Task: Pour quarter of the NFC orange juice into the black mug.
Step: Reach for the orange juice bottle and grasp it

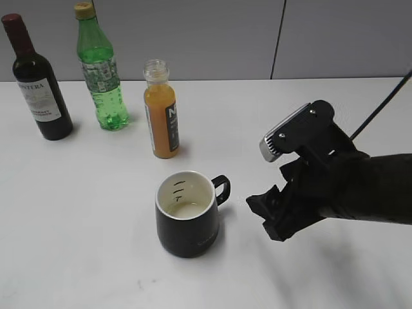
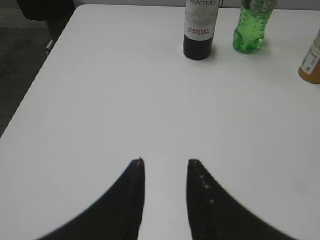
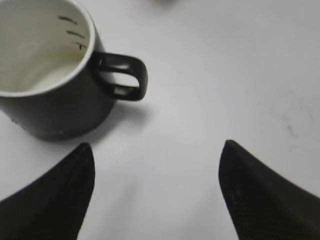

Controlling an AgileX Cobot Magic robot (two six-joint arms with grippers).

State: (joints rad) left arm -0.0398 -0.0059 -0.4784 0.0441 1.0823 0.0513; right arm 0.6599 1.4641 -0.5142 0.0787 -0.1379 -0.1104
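The NFC orange juice [image 1: 161, 119] stands upright and uncapped on the white table, behind the black mug [image 1: 187, 214]; its edge also shows in the left wrist view [image 2: 311, 62]. The mug has a cream inside with dark marks and a little pale liquid at the bottom, handle to the right; it also shows in the right wrist view [image 3: 50, 75]. My right gripper [image 3: 157, 150] is open and empty, just right of the mug's handle [image 1: 261, 209]. My left gripper [image 2: 165, 162] is open and empty over bare table, far from both.
A dark wine bottle [image 1: 37, 80] and a tall green bottle [image 1: 100, 67] stand at the back left; both also show in the left wrist view [image 2: 201, 30] [image 2: 252, 25]. The table's left edge [image 2: 37, 85] drops to dark floor.
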